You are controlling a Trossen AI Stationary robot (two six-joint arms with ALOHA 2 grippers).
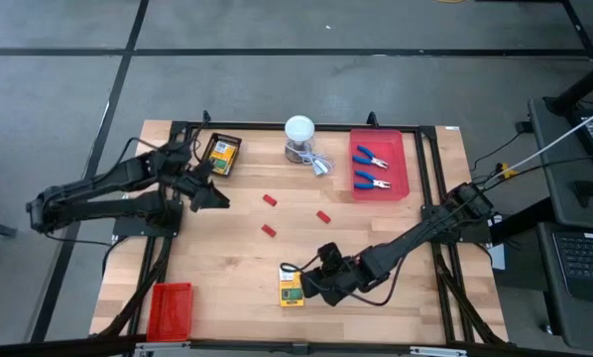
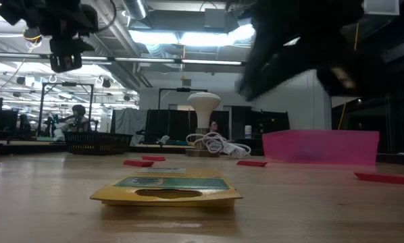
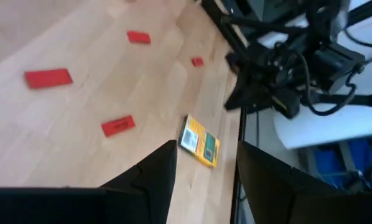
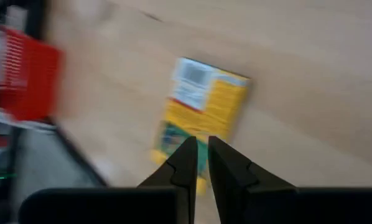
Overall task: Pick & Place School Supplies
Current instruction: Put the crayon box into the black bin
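High view: a crayon box [image 1: 293, 289] lies flat near the surface's [image 1: 237, 258] front edge, with the right end effector [image 1: 309, 286] beside it, fingers barely parted, gripping nothing. Left end effector [image 1: 217, 200] hangs released near a black tray [image 1: 221, 154] holding another crayon box [image 1: 220, 152], probably just delivered.

High view looking straight down, low view facing level across the table, all sharing the crayon box [image 1: 292, 291] nearest the low camera, right wrist closest

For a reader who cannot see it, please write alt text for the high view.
Two dark robot arms work over a wooden table: the right claw is beside a crayon box near the front edge, the left claw near another crayon box. Two blue pliers lie in a pink tray; three red blocks lie mid-table.
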